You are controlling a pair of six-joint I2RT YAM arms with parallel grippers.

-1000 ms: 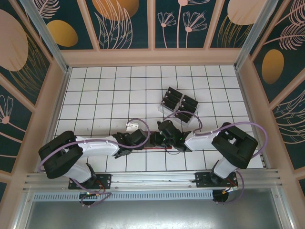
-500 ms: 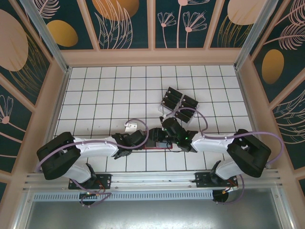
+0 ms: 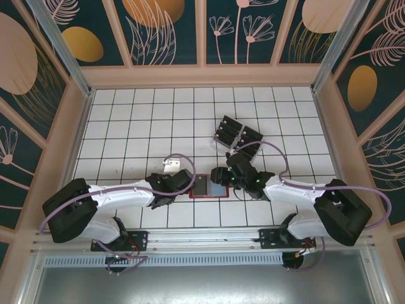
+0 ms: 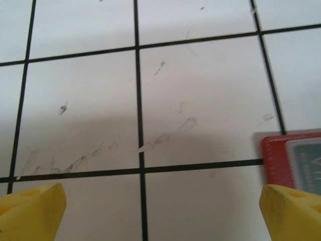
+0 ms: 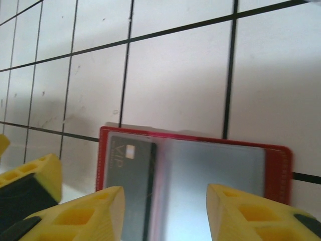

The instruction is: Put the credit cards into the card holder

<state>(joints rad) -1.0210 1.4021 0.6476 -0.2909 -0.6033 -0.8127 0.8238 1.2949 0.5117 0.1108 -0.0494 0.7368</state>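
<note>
i'm seeing the card holder (image 3: 207, 187) lying open and flat on the white tiled counter (image 3: 126, 126), between my two end effectors. the left end effector (image 4: 160, 211) is hovering just beside its left edge, fingers spread wide and gripping nothing. the right end effector (image 5: 165, 216) is hanging over the holder, parted and empty too. one dark card (image 5: 129, 170) is sitting in its left pocket. the other credit cards (image 3: 237, 138) are standing in a clear tray (image 3: 214, 145) further back.

Clear tray (image 3: 215, 146) on gridded table (image 3: 139, 126)
</note>
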